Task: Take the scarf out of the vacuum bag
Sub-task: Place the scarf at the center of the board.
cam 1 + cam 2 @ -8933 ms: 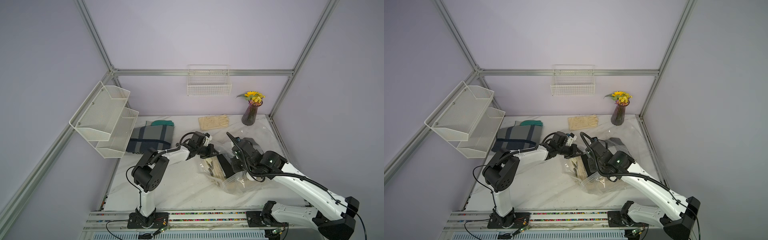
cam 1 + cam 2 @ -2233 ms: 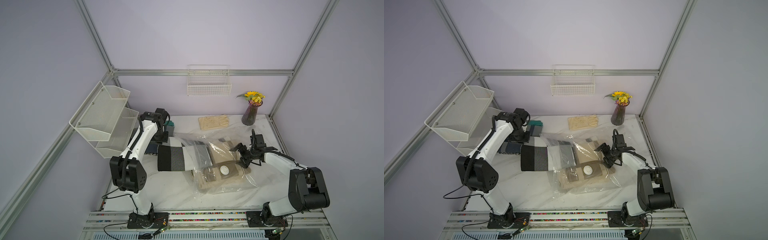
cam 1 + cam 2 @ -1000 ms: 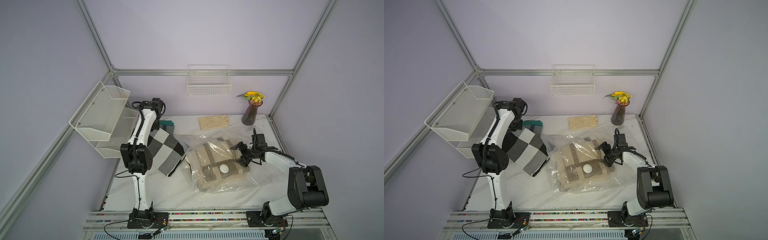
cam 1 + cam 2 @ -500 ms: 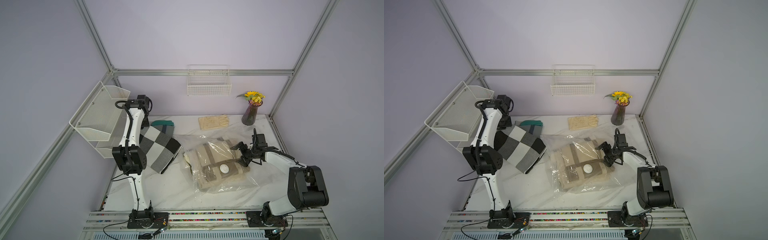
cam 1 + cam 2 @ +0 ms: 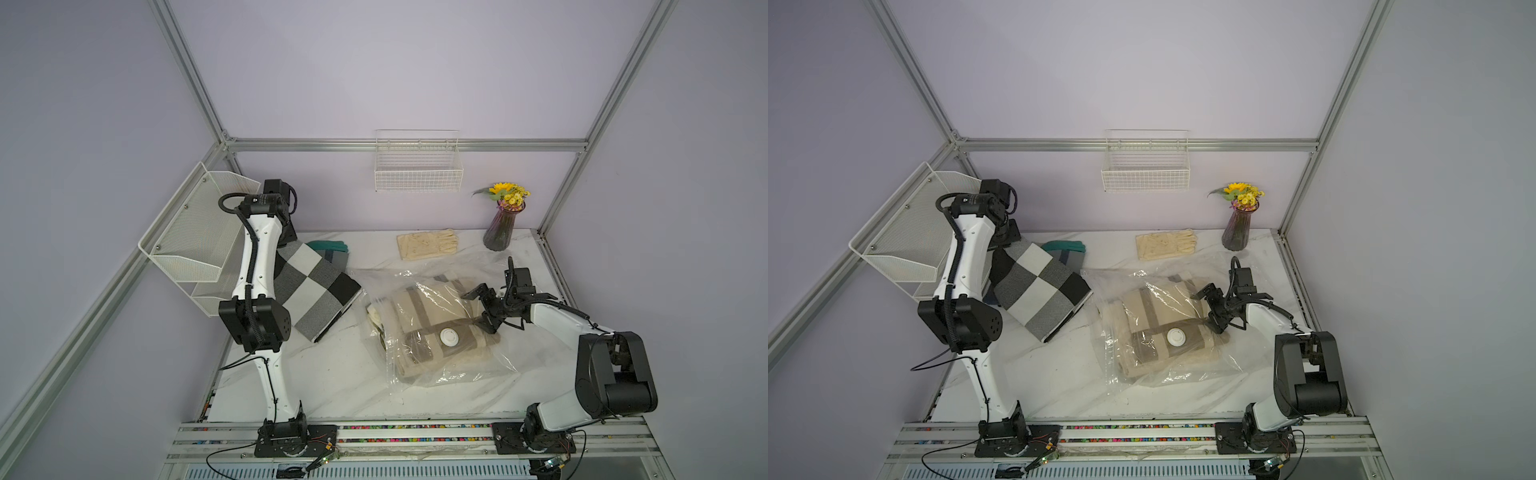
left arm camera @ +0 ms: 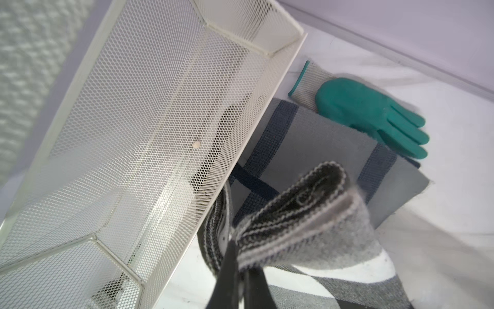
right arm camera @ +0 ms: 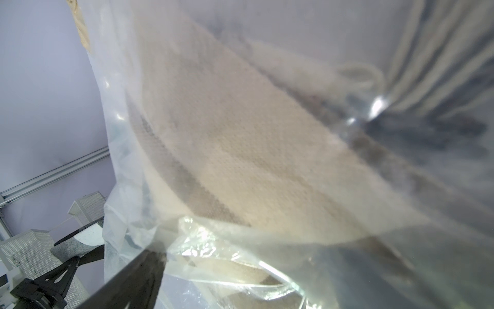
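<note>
The scarf (image 5: 316, 286), checkered black, grey and white, hangs folded from my left gripper (image 5: 291, 245), which is shut on its upper edge beside the mesh shelf. In the left wrist view the left gripper (image 6: 240, 267) pinches the folded layers of the scarf (image 6: 307, 214). The scarf is fully outside the vacuum bag (image 5: 496, 363), a clear crinkly bag lying mid-table with a white valve cap (image 5: 449, 336). A beige folded cloth with brown stripes (image 5: 419, 316) lies inside the bag. My right gripper (image 5: 484, 311) stands open at the bag's right edge, with plastic draped in front of one of its fingers (image 7: 139, 273).
A white mesh shelf (image 5: 195, 241) hangs on the left wall, close to my left arm. Under the scarf lie a blue-grey plaid cloth (image 6: 320, 149) and a green glove (image 6: 369, 112). Cream gloves (image 5: 428, 245), a flower vase (image 5: 503, 224) and a wire basket (image 5: 417, 170) are at the back.
My left arm has lifted the scarf up and back to the left, towards the shelf. My right gripper has moved down and across, and opened.
</note>
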{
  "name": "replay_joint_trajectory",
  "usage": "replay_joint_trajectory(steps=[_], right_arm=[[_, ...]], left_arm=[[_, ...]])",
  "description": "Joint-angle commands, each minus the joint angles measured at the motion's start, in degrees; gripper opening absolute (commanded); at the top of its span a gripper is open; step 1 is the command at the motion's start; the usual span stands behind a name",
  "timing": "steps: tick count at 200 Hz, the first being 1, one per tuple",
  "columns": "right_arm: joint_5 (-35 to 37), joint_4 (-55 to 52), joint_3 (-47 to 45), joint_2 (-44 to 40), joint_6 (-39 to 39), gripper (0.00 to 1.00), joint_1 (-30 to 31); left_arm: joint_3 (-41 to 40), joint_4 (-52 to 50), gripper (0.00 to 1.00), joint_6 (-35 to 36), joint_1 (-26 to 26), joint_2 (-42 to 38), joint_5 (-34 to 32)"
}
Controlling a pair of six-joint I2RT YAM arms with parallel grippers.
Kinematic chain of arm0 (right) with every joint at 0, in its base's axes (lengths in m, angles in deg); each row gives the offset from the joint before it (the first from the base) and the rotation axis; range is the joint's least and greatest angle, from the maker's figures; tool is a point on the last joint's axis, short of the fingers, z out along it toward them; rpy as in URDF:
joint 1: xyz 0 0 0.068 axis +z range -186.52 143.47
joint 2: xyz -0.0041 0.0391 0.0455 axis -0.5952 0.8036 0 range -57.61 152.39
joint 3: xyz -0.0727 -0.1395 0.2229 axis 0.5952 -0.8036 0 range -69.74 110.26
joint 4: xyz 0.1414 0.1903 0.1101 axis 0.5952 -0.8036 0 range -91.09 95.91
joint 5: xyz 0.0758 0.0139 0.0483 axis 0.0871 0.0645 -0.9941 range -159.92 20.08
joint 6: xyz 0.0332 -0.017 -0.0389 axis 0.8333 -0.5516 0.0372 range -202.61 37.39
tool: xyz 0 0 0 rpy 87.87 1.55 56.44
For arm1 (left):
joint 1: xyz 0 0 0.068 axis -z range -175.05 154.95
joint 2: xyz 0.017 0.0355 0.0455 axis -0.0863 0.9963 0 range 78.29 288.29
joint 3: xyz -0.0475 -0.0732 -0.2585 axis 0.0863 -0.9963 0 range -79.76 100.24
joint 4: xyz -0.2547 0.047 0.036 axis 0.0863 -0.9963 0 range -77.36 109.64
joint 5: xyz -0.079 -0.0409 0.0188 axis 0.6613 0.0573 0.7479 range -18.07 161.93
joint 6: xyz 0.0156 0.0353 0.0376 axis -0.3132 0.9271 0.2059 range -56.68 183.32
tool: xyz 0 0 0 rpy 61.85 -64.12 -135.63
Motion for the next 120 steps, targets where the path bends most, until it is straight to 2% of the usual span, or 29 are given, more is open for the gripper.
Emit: replay_joint_trajectory(steps=[1,79,84,94,104,111,120], right_arm=[[8.3,-2.7,-2.3,2.1,-2.1,0.97,-2.0],[8.1,-2.8,-2.5,2.2,-2.6,0.97,-3.3],[8.1,-2.9,-2.6,2.1,-2.6,0.97,-3.3],[8.1,-2.9,-2.6,1.9,-2.5,0.97,-3.4],[8.2,-3.0,-2.7,1.7,-2.5,0.97,-3.6],[8.2,-3.0,-2.8,1.5,-2.5,0.97,-3.8],[8.0,-3.0,-2.8,1.3,-2.5,0.97,-4.0]], left_arm=[[4.0,6.1,0.00,-3.2,-0.9,0.6,-1.1],[5.0,9.2,0.00,-3.4,-1.2,3.8,-0.9],[5.0,9.6,0.11,-3.2,-1.3,3.8,-0.6],[4.9,10.3,0.42,-2.7,-1.3,3.7,0.3],[4.9,11.0,0.67,-2.4,-1.3,3.6,1.0],[5.0,11.1,0.79,-2.2,-1.3,3.6,1.1],[5.1,11.3,0.88,-1.9,-1.3,3.7,1.1]])
